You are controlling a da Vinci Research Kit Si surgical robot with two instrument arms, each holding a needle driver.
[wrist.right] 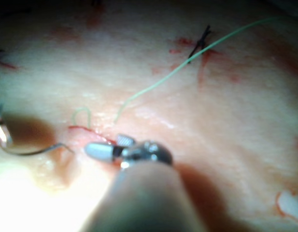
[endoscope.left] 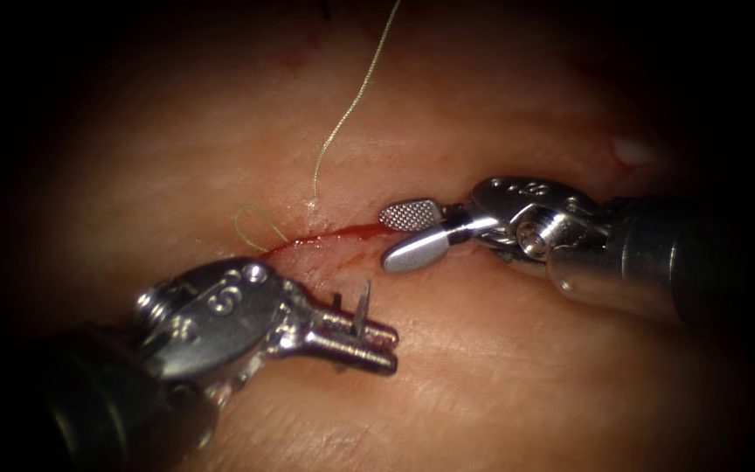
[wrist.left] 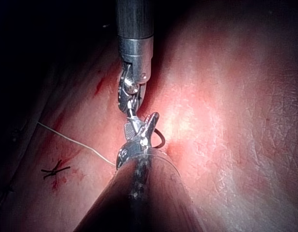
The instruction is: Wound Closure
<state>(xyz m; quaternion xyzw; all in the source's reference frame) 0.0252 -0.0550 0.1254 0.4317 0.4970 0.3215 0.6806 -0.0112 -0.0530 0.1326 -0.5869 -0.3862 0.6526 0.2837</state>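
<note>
In the endoscope view the left tool (endoscope.left: 376, 336) comes in from the lower left and lies on the tissue (endoscope.left: 526, 385) just below the cut (endoscope.left: 334, 238), its jaws pressed together on the needle (endoscope.left: 361, 308), which stands up between them as a short dark sliver. In the right wrist view the needle (wrist.right: 37, 151) curves as a thin arc from the left tool (wrist.right: 0, 134) toward the cut (wrist.right: 88, 129), its far end meeting the tissue (wrist.right: 226, 125) just beside the cut; whether that end is in the tissue I cannot tell. The grip seems to be near one end of the curve. The right tool (endoscope.left: 408, 234) reaches in from the right, its jaws spread apart and holding nothing, the tips hovering at the right end of the cut, over the red fluid (endoscope.left: 362, 231). The thread (endoscope.left: 351, 105) runs down from the top edge to the tissue just above the cut, and a small loop of it lies at the cut's left end. In the left wrist view the left tool (wrist.left: 141, 128) faces the right tool (wrist.left: 132, 94), with the thread (wrist.left: 71, 140) trailing across the tissue (wrist.left: 235, 121) and a dark knotted stitch (wrist.left: 55, 170) lying off to the side.
</note>
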